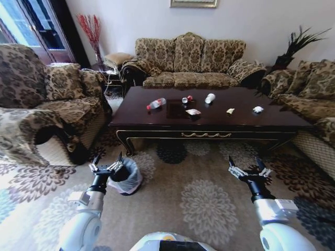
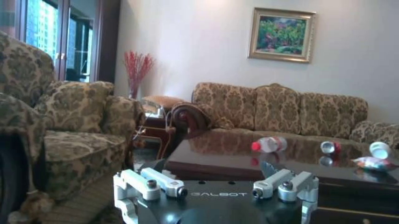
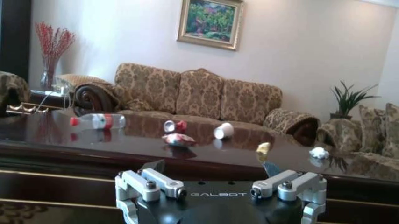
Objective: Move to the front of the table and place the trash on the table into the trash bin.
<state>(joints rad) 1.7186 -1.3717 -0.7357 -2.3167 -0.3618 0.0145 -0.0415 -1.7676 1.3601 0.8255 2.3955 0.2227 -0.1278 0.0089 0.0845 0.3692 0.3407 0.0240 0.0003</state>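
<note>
The dark glossy table [image 1: 246, 123] stands ahead of me across the carpet. Trash lies along its top: a clear bottle with a red label [image 1: 156, 103], a small red-white container [image 1: 185, 99], a white paper cup [image 1: 210, 98], a red-white wrapper [image 1: 193, 112], a yellowish scrap [image 1: 230, 111] and a crumpled white scrap [image 1: 257, 109]. The trash bin [image 1: 125, 176], lined with a grey bag, sits on the carpet by the table's left front leg. My left gripper [image 1: 106, 163] hovers open beside the bin, holding nothing. My right gripper [image 1: 249, 167] is open and bare, short of the table's front edge.
A patterned armchair [image 1: 47, 104] stands at the left. A sofa [image 1: 188, 63] runs behind the table, and another seat [image 1: 314, 99] is at the right. Flowered carpet [image 1: 204, 198] lies open between me and the table. A side table [image 1: 112, 73] with a vase is at the back left.
</note>
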